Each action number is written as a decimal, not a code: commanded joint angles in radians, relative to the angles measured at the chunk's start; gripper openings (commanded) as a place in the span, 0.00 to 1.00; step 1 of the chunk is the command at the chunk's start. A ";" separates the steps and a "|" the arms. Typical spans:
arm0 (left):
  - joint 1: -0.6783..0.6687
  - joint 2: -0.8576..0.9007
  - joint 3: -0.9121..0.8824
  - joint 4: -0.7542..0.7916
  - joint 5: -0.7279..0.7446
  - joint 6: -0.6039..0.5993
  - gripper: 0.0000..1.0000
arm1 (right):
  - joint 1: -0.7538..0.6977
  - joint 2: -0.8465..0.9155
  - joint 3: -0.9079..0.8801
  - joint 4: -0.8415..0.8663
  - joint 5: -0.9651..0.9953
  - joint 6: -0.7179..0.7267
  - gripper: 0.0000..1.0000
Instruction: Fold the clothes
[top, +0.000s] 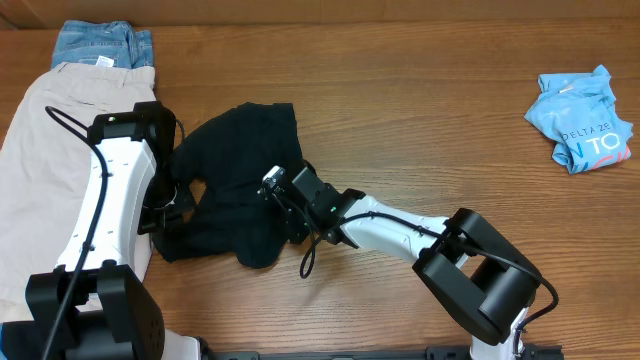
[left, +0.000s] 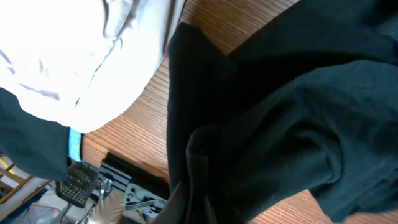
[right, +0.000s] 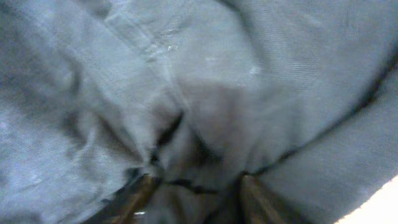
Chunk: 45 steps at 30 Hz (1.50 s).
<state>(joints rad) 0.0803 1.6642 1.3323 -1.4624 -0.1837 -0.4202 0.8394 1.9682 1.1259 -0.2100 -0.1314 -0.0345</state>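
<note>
The black T-shirt (top: 240, 165) lies crumpled on the desk (top: 400, 80), bunched rather than spread. At the shirt's left edge my left pincer (top: 165, 208) is clenched, and its wrist view shows a bunch of the shirt's cloth gathered into it. Toward the shirt's lower right my right pincer (right: 199, 186) presses into the fabric, jaws apart around a ridge of cloth; whether it grips, I cannot tell. I judge this to be the spreading step: next, both holds need lifting and drawing apart to flatten it. Beige shorts (top: 35, 170) lie just left of the shirt, and a light-blue tee (top: 583, 120) lies well apart to its right.
</note>
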 joint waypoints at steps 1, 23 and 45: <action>-0.002 -0.016 0.012 0.004 -0.003 -0.006 0.07 | -0.026 0.000 0.013 0.014 0.000 0.012 0.36; -0.002 -0.016 0.453 0.323 0.101 0.100 0.04 | -0.356 -0.343 0.518 -0.433 0.499 0.014 0.04; -0.095 -0.003 0.413 0.163 0.237 0.177 0.09 | -0.681 -0.415 0.647 -1.012 0.050 0.106 0.30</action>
<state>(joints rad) -0.0132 1.6562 1.7996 -1.2957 0.0711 -0.2657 0.1570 1.5536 1.7668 -1.2293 0.0612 0.0776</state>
